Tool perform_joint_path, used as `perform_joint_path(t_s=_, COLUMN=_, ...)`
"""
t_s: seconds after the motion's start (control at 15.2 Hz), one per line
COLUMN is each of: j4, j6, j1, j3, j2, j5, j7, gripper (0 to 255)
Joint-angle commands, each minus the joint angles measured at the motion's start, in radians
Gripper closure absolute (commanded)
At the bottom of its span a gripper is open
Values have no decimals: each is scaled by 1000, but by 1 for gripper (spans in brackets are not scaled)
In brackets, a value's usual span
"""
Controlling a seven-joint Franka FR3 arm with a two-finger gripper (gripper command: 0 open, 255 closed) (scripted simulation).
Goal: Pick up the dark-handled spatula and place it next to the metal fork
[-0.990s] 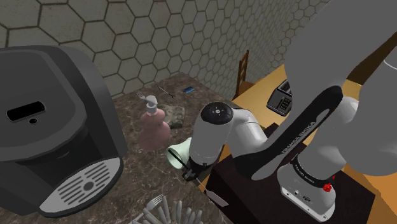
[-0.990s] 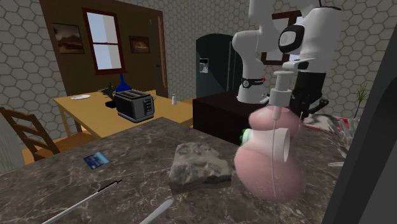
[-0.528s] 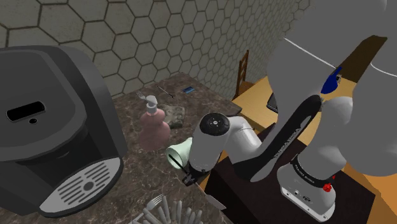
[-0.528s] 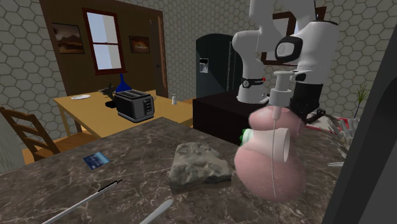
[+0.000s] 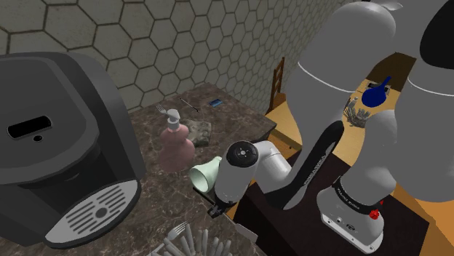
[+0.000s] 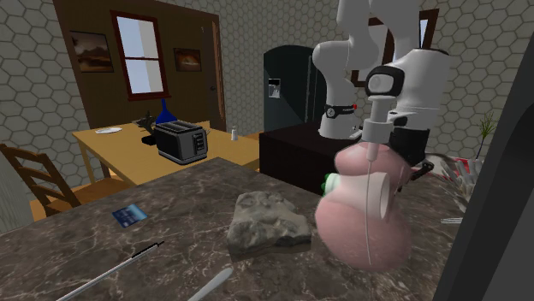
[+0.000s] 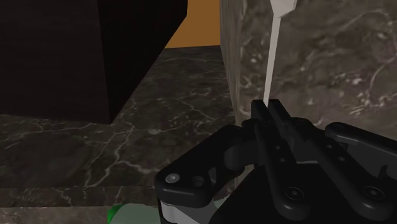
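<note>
Arm sits lower than a second ago, gripper (image 7: pixel 270 109) down at the dark marble counter's (image 7: pixel 331 57) near edge, fingers closed on the spatula (image 7: pixel 275 51), its pale blade jutting ahead. Grasp looks made; next, by my judgement: lift clear, carry past the pink soap bottle (image 5: pixel 177 145) to the fork (image 5: pixel 161 109) by the hex-tiled wall (image 5: pixel 145 44)

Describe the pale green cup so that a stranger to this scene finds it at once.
Start at the big dark coffee machine on the marbled counter. Beside it stands a pink pump bottle, and the cup lies on its side between that bottle and the white arm. It is the one pale green thing there.
</note>
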State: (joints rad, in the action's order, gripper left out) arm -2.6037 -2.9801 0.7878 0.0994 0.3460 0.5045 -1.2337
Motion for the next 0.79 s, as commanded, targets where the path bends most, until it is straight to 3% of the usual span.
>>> perform_joint_path(t_s=0.0, j4=4, j6=-7, j1=10, j3=-10, j2=13, j5=8, j7=-8, gripper=255)
perform_joint_path(t_s=0.4, j4=4, j6=-7, j1=10, j3=-10, j2=13, j5=8, j7=-8, gripper=255)
perform_joint_path(t_s=0.46, j4=4, j6=-8, j1=10, j3=-11, j2=14, j5=9, j7=-8, gripper=0)
perform_joint_path(t_s=0.73, j4=4, j6=-8, j1=10, j3=-11, j2=14, j5=9, j7=-8, gripper=0)
